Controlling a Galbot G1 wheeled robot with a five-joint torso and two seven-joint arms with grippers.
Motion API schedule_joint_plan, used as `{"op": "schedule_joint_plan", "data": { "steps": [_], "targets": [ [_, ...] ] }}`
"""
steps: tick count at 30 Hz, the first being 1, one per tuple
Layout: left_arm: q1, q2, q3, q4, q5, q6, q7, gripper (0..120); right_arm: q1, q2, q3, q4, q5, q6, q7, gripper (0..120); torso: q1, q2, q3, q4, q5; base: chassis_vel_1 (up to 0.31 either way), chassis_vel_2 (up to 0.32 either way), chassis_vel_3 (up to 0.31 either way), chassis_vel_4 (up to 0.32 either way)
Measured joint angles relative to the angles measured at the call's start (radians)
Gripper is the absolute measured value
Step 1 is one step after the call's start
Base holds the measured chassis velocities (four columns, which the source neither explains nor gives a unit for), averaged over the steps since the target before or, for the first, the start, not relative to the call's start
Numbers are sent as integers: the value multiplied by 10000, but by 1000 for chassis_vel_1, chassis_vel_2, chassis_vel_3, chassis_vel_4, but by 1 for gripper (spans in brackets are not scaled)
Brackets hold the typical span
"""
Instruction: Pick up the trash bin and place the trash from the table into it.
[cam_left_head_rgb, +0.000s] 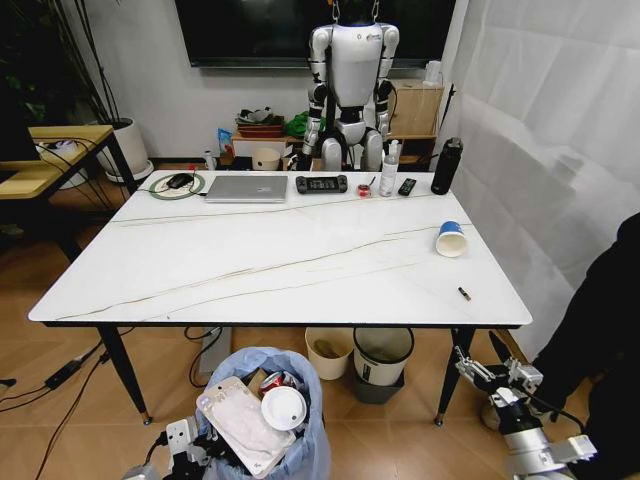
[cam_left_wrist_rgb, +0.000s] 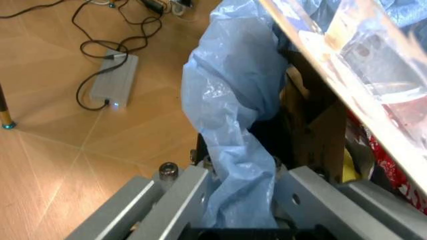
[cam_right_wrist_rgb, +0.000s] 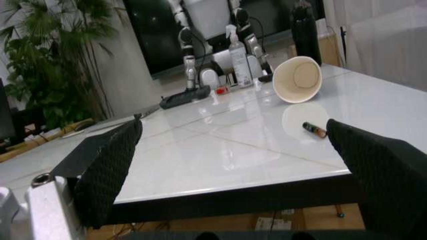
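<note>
Blue bag: the trash bin (cam_left_head_rgb: 265, 420) sits low before the worktop (cam_left_head_rgb: 280, 260), full.
Left end effector (cam_left_wrist_rgb: 243, 210): clenched on the bin's bag.
Right end effector (cam_right_wrist_rgb: 233, 165): spread apart, level with the worktop edge, facing the blue paper cup (cam_right_wrist_rgb: 298, 79).

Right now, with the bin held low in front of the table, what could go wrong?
The left gripper is clamped on the thin bag of the trash bin, so the plastic may tear or slip. The flat pouch and white lid sit heaped above the rim and could slide out. On the table, the blue cup lies on its side and may roll when the open right gripper reaches it.
</note>
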Motion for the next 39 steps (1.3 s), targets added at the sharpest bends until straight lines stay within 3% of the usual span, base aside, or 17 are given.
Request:
{"op": "schedule_joint_plan", "data": {
  "steps": [9, 18, 24, 34, 39],
  "targets": [
    [129, -155, -137, -1, 98, -43, 3, 0, 360, -973, -80, -413, 670, -128, 90, 100, 0, 0, 0, 0, 2, -31, -29, 39, 37],
    [368, -461, -466, -210, 190, -135, 14, 0, 1421, -3369, -728, -1312, 1736, -775, 326, 100, 0, -1, 1, 1, -1, 0, 0, 0, 0],
    [452, -566, -632, -443, 215, -107, 3, 0, 2364, -4267, -1560, -1949, 1661, -1407, 705, 100, 0, -1, 1, 1, 4, 0, 0, 0, 0],
    [489, -960, -1009, -534, 310, -57, -18, 0, 4895, -4855, -3335, -3605, 1339, -2284, 1417, 100, 1, -2, 1, 4, 1, 0, 0, 0, 0],
    [469, -1104, -1023, -620, 396, -57, -18, 0, 5282, -4992, -3725, -3921, 1134, -2599, 1400, 100, 1, -2, 1, -1, 1, 0, 0, 0, 0]
  ]
}}
